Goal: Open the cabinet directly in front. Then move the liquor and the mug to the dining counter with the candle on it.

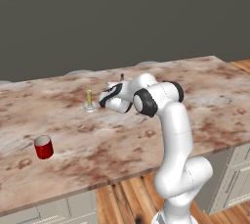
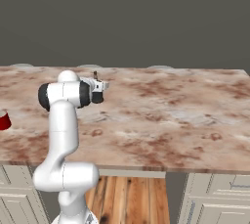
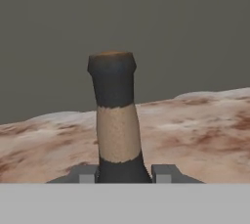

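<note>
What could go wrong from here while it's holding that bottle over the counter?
The pincer grips the liquor low, so the tall neck could tip on release. The candle stands close beside the hand, so a sideways swing might knock it over. The mug sits near the dining counter front edge.

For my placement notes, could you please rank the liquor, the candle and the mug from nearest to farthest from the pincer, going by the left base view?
1. The liquor, held in the pincer.
2. The candle, just to the pincer's left on the dining counter.
3. The mug, far left, near the front edge.
</note>
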Motion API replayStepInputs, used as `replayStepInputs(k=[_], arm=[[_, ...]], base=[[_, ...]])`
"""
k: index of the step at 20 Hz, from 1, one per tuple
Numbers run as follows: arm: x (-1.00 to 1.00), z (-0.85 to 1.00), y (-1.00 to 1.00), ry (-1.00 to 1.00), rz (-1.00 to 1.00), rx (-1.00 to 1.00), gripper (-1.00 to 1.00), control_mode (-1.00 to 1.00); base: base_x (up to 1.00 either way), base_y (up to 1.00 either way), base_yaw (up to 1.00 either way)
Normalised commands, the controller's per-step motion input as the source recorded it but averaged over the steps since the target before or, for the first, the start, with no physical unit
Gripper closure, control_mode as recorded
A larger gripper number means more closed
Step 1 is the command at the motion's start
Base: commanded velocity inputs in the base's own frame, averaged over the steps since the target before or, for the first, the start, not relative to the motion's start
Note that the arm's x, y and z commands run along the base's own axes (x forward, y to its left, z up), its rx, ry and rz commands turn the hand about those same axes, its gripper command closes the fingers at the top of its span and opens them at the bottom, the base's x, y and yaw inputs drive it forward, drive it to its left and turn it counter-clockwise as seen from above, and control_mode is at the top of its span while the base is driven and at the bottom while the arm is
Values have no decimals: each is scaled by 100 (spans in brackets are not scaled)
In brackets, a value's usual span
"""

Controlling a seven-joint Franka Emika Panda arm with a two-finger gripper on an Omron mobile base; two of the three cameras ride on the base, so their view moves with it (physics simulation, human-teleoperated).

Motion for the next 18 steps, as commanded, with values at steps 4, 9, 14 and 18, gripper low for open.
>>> replayStepInputs(k=[4,9,14,18], arm=[[0,-43,-1,0,0,0,100,-100],[0,-41,0,0,0,0,100,-100],[0,-30,0,0,0,0,100,-100],[0,-2,0,0,0,0,-100,-100]], base=[[0,0,0],[0,0,0],[0,0,0],[0,0,0]])
